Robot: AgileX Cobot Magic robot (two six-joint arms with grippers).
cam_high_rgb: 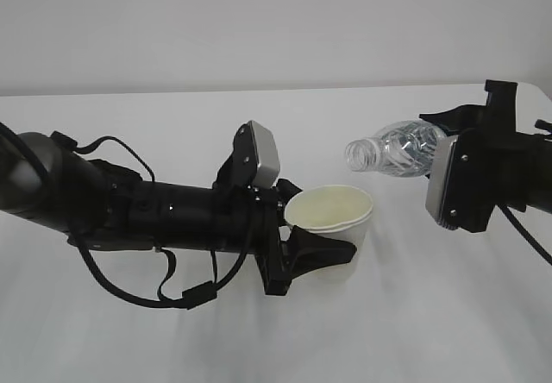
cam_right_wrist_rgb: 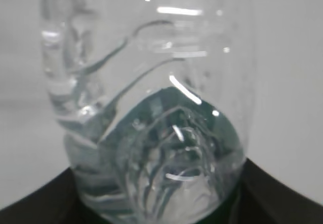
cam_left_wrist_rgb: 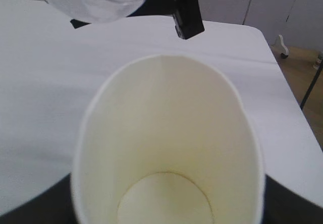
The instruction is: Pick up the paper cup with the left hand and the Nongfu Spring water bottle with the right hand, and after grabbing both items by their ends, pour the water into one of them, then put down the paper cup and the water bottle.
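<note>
The white tabletop (cam_high_rgb: 259,348) carries nothing directly; both task things are held above it. The left hand (cam_high_rgb: 315,249), a black arm reaching in from the left edge, has its jaws partly spread and clamped on the lower part of the cup (cam_high_rgb: 330,213), which sits upright near the middle of the tabletop with its cream inside empty in the wrist view (cam_left_wrist_rgb: 166,148). The right hand (cam_high_rgb: 461,185) comes in from the right edge, jaws likewise partly spread around the base end of the bottle (cam_high_rgb: 398,149). The bottle lies nearly level, its open mouth pointing left, above and just right of the cup's rim and apart from it. No pool of water shows inside the bottle.
</note>
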